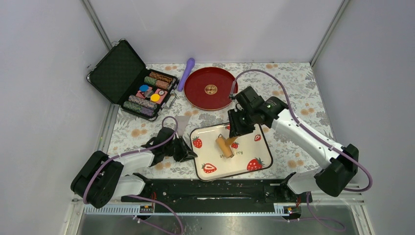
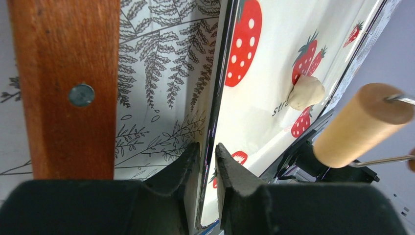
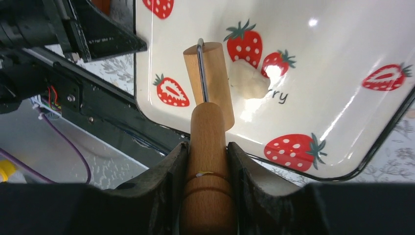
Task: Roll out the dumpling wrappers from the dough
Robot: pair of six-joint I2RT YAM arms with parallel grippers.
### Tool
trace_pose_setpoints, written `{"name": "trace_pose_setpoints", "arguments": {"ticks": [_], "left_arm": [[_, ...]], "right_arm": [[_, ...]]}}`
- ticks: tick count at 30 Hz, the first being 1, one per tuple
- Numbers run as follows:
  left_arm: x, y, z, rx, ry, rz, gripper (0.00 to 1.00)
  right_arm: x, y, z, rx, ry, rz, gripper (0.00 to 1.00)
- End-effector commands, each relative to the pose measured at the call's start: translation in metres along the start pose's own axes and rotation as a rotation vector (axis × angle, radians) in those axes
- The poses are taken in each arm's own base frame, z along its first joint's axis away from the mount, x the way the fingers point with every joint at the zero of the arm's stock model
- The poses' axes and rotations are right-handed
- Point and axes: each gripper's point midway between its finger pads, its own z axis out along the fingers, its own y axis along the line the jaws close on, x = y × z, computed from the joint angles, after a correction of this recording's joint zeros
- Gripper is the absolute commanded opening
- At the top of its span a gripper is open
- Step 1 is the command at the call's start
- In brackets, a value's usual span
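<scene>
The right gripper (image 3: pixel 208 149) is clamped on the wooden handle of the rolling pin (image 3: pixel 209 81). Both fingers press flat against the handle, which fills the gap between them. Past the handle a wire frame carries the pin's drum out over the strawberry tray (image 3: pixel 337 44). The dough (image 3: pixel 248 78) is a pale lump, not yet rolled flat. It sits on the tray floor just beside the drum, against the printed lettering and two small strawberries.

The left gripper (image 2: pixel 206 157) pinches the tray's dark rim at its left edge, its fingers nearly together with only the thin lip between them. This braces the tray on the fern-print tablecloth (image 2: pixel 161 73).

The drum sits to one side of the lump rather than over it, so I judge a stroke from here could shove the dough along the glossy floor instead of flattening it. Soft dough may also cling to the drum and lift. Downward pressure could slip the thin lip out of the left pinch and let the tray skate or tip.

The right wrist view sets drum and dough side by side but gives no height. The low left wrist view suggests the drum is raised above the floor, with the lump beyond it. The top view adds a red plate (image 1: pixel 195 95) and an open case of poker chips (image 1: pixel 117 68) behind, but the dough cannot be picked out there.
</scene>
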Motion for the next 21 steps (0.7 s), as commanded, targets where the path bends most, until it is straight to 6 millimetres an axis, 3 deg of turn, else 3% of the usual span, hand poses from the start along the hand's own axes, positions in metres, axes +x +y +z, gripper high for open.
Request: {"name": "trace_pose_setpoints", "arguments": {"ticks": [1,6,21], "left_arm": [[0.01,0.056,0.0,-0.211,-0.006,-0.015,0.19],[0.01,0.055,0.001,-0.212,-0.007,-0.013,0.19],[0.01,0.056,0.001,-0.222,-0.004,-0.009,0.18]], "right_arm": [[-0.022,-0.009,-0.027,0.091,-0.103,0.016,0.0],[-0.02,-0.029,-0.021,0.207,-0.06,0.019,0.0],[0.0,-0.031,0.004,0.195,0.059,0.043,0.0]]}}
